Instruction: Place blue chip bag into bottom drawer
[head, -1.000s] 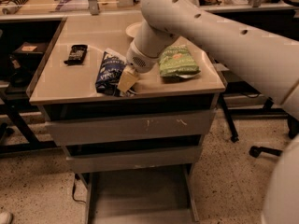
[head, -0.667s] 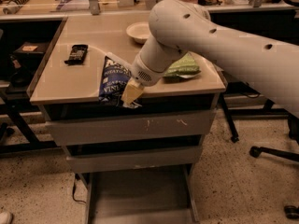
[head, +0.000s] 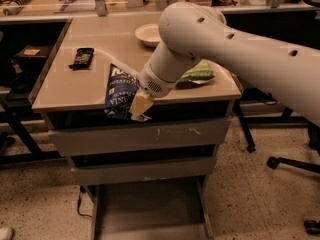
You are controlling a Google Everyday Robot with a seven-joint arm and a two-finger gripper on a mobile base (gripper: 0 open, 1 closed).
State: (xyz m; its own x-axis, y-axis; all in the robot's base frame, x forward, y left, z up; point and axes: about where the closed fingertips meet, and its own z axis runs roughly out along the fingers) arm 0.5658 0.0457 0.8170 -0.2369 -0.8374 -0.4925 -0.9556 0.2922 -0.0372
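The blue chip bag (head: 120,91) is dark blue with white lettering and hangs upright over the front edge of the tabletop, in front of the top drawer front. My gripper (head: 138,105) is shut on the bag's right side, its yellowish fingers (head: 141,103) pinching it. The white arm reaches in from the upper right. The bottom drawer (head: 150,209) is pulled open below, a grey shallow tray with a bare floor, directly under the bag.
A green chip bag (head: 197,74) lies on the tabletop (head: 65,86) to the right, partly behind my arm. A small black packet (head: 82,57) lies at the left. A white bowl (head: 148,34) sits at the back. Two shut grey drawer fronts (head: 145,136) face forward. Office chair wheels (head: 292,166) stand right.
My gripper has lifted the blue bag off the tabletop and carried it forward past the front edge; the bag now hangs upright rather than lying flat.
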